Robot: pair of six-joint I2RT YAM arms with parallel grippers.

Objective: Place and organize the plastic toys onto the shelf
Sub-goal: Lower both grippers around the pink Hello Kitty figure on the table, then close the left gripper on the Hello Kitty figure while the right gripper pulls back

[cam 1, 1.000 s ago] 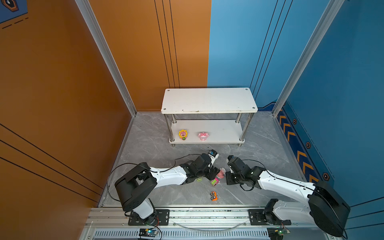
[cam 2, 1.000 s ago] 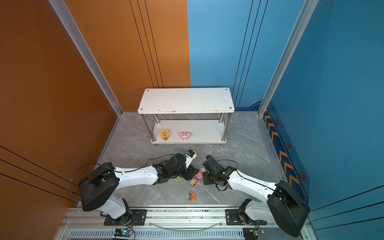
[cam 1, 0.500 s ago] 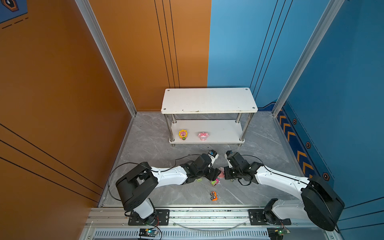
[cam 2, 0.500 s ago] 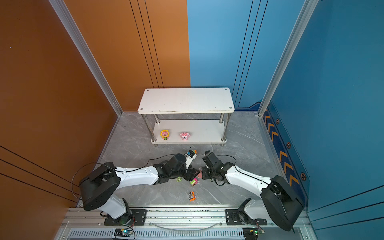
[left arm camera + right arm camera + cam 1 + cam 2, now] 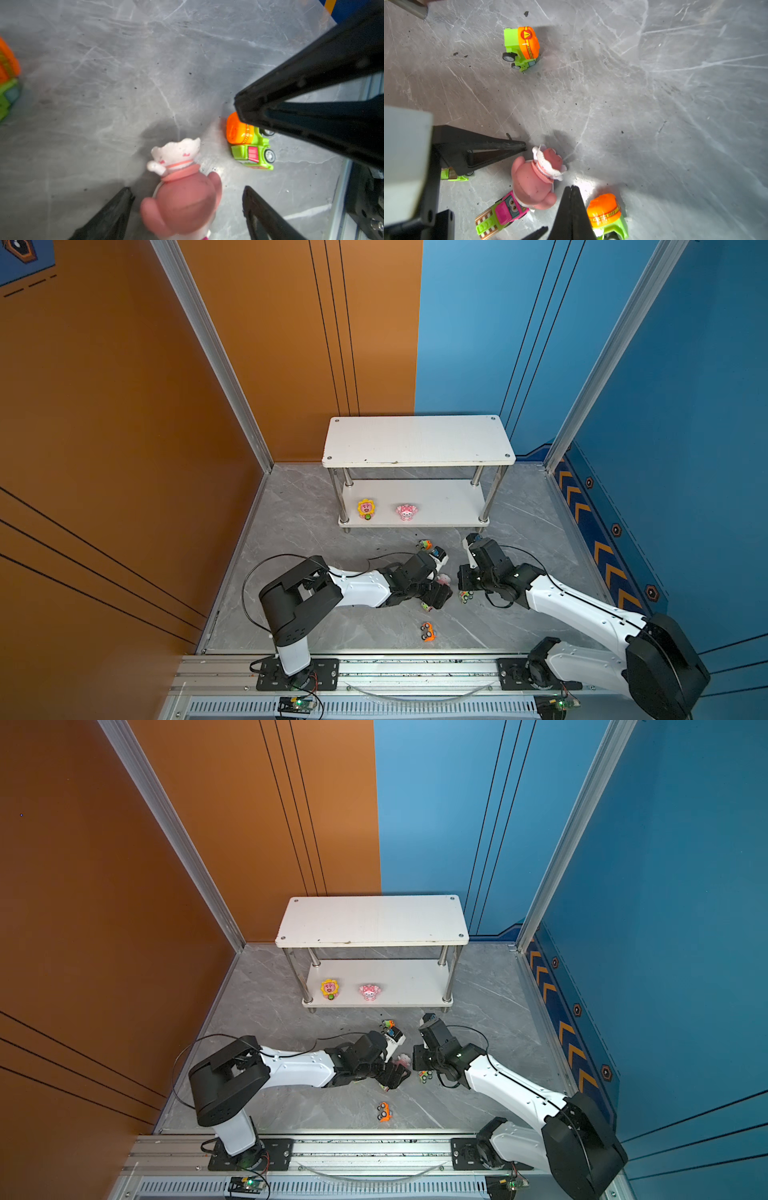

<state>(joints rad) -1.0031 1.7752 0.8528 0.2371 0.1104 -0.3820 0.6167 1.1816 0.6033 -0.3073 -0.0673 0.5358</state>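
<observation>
A pink figurine (image 5: 182,193) is straddled by the spread left gripper (image 5: 186,190); the right gripper (image 5: 572,189) is clenched empty. Likely light and slick, it is best pinched mid-body.

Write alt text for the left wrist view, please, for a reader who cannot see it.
A pink figurine lies on a gray marble floor between the open fingers of the left gripper. The shut right gripper reaches in next to a green and orange toy truck.
</observation>
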